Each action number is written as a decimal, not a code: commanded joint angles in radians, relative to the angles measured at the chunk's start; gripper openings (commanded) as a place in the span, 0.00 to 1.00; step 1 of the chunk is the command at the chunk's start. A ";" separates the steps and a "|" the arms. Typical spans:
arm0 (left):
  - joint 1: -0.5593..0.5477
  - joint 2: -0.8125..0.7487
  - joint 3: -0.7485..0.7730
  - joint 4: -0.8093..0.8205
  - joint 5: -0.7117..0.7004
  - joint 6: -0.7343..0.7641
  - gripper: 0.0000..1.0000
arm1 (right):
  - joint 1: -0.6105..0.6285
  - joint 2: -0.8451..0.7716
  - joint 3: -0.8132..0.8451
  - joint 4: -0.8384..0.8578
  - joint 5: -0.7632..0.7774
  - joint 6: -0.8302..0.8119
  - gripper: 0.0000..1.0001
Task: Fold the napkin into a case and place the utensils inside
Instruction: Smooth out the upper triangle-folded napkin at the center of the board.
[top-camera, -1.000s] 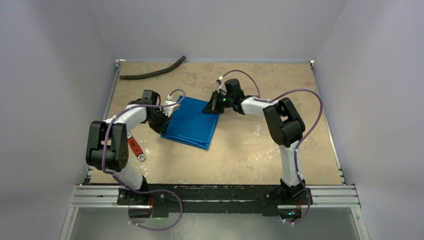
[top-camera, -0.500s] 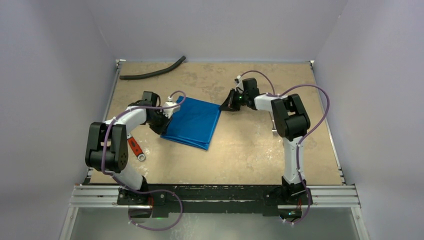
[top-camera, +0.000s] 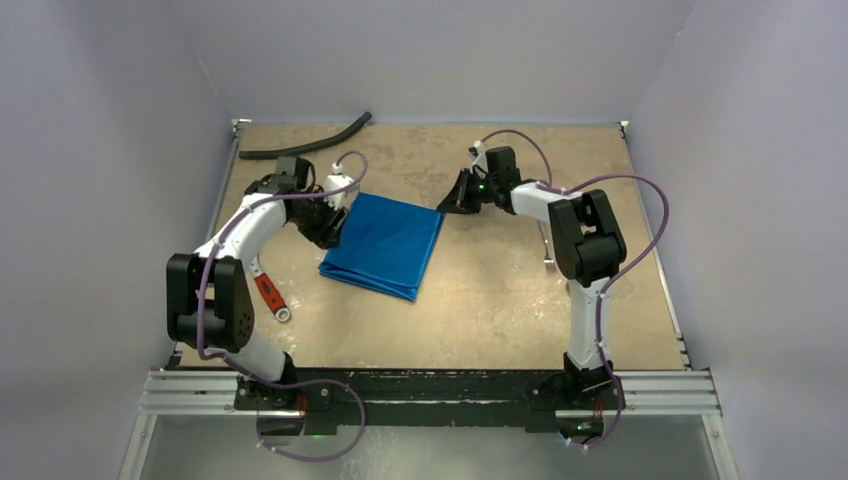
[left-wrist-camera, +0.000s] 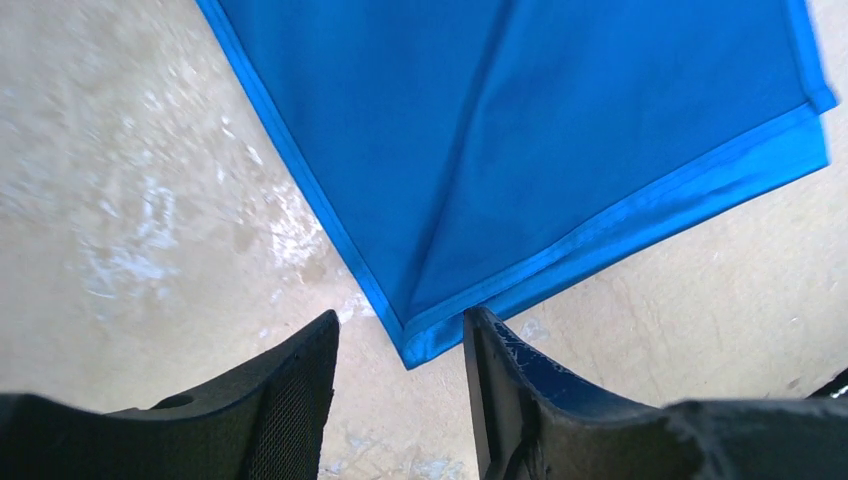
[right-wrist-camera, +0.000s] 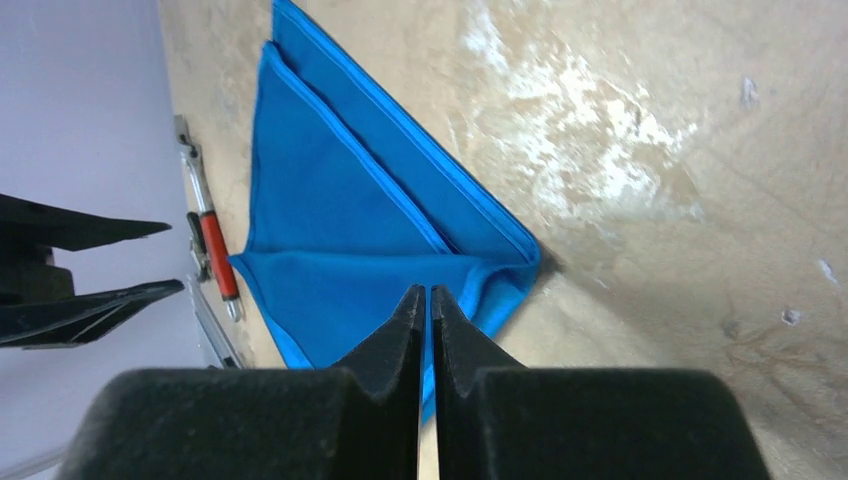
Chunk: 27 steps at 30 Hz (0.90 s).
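Glossy smooth satin-like cloth napkin (top-camera: 385, 243), matt mottled tabletop (top-camera: 500, 300), metal wrench (top-camera: 268, 292)

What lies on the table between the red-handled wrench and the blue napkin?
Only bare table separates wrench and napkin, seen in the top view.

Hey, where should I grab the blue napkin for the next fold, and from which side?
Probably at the napkin's hemmed corner, which sits between the fingers of the open left gripper. The cloth lies flat on the table with two layers meeting there, so come in low from its left side and pinch both.
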 joint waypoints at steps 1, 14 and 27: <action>0.008 -0.045 0.074 -0.066 0.074 -0.007 0.49 | 0.008 -0.047 0.045 0.032 -0.017 0.023 0.08; 0.011 0.015 -0.104 0.117 -0.076 0.052 0.36 | 0.016 0.052 0.031 0.011 -0.020 0.025 0.05; 0.011 -0.017 -0.222 0.179 -0.086 0.074 0.25 | -0.007 0.074 0.055 -0.055 0.026 -0.024 0.02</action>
